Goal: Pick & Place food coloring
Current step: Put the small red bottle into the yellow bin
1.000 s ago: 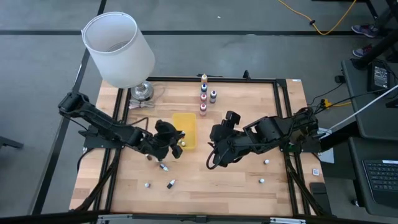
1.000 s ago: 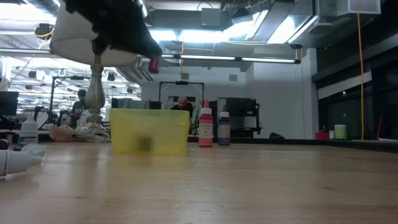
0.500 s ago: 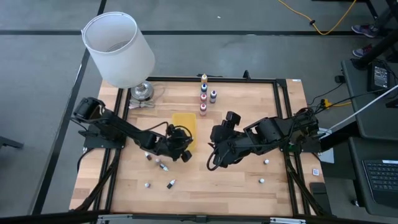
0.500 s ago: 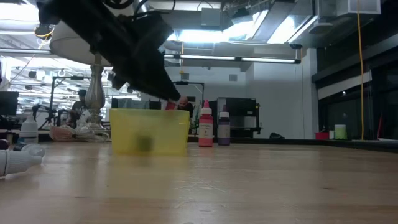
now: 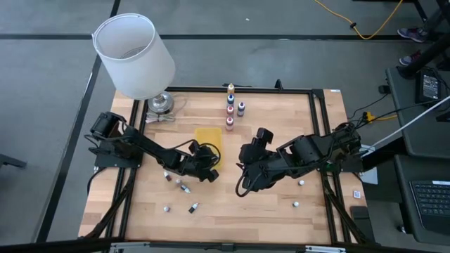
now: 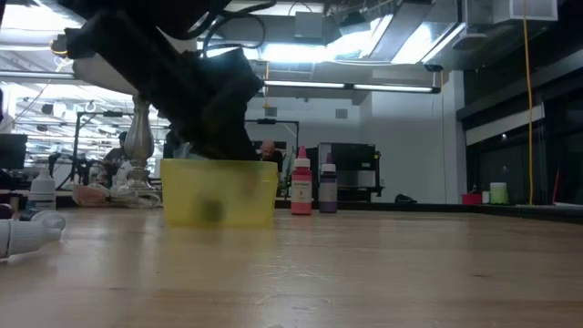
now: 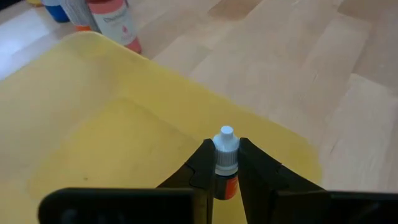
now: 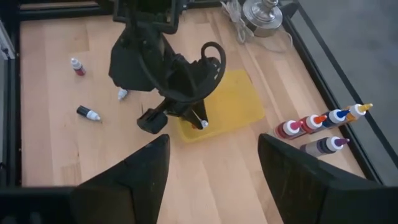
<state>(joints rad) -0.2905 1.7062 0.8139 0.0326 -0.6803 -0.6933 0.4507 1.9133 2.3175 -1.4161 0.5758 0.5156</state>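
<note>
My left pincer (image 7: 226, 168), angled low, clamps a white-capped dropper bottle (image 7: 225, 158) over the translucent yellow tray (image 7: 93, 124); right pincer (image 8: 211, 168) seems apart.

Thirteen food coloring bottles (image 5: 230, 112) in all. Five stand upright in the upper middle of the tabletop (image 5: 281, 140). Six loose bottles (image 5: 184, 187) stand or lie flat, four at lower left and two at lower right. One held bottle (image 7: 226, 140) sits pinched in the fingers (image 7: 202, 165) of the left gripper (image 7: 226, 163). One yellow tray (image 5: 208, 137) with one bottle in it. One lamp (image 5: 133, 53) with a white shade, upper left. Two dark arms and two grippers: that one, and the right gripper (image 8: 214, 180).
</note>
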